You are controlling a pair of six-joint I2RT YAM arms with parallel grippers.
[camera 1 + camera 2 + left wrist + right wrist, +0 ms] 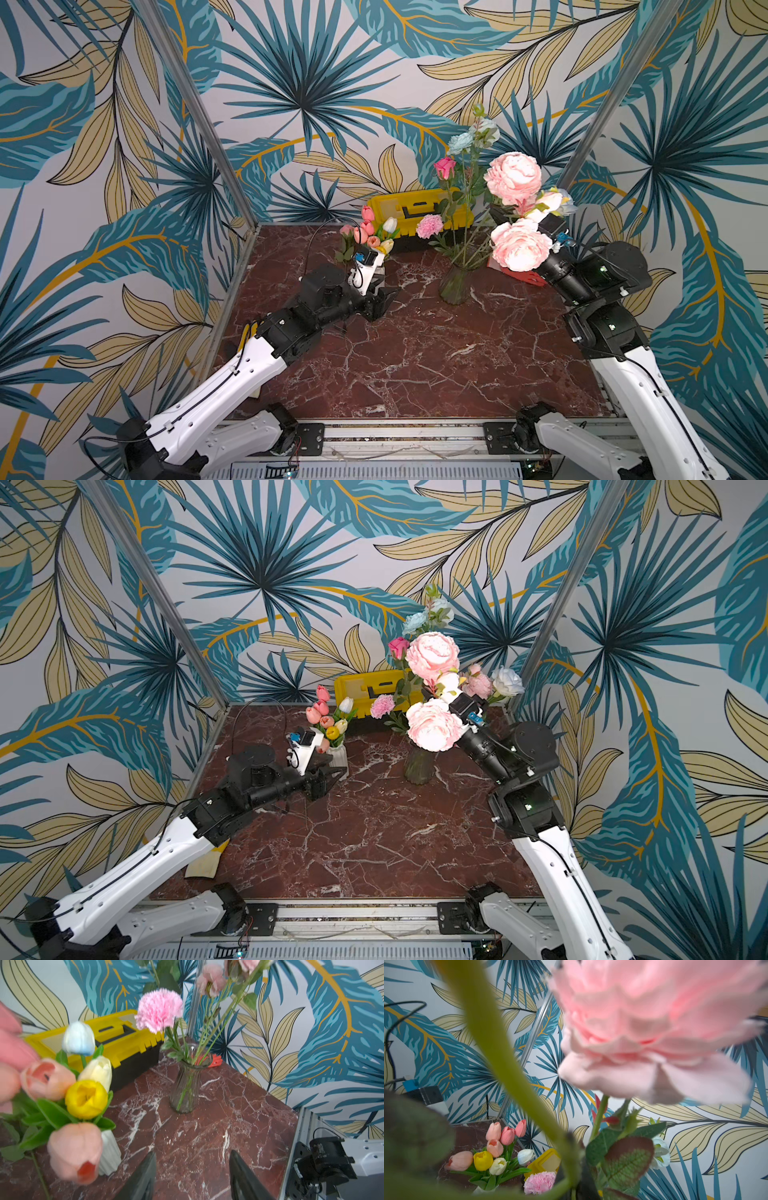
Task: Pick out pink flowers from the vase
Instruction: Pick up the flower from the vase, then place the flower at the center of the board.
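Observation:
A ribbed glass vase (456, 284) (419, 767) (184, 1088) holds a frilly pink carnation (429, 225) (159, 1009), a hot-pink rose (444, 166) (399, 646) and pale blue flowers (460, 143). My right gripper (498, 212) (581, 1180) is shut on the green stem of a branch with two big pale pink peonies (514, 176) (434, 725) (654, 1022), held beside and above the vase; the stem's lower end is hidden. My left gripper (382, 301) (193, 1155) hangs open and empty over the marble, next to a white vase (338, 760) (110, 1151) of pink tulips (365, 228) (47, 1078).
A yellow toolbox (409, 208) (124, 1043) stands at the back behind both vases. A red object (523, 276) (216, 1061) lies right of the glass vase. White and yellow tulips (86, 1098) share the white vase. A white rose (507, 681) shows behind the right arm.

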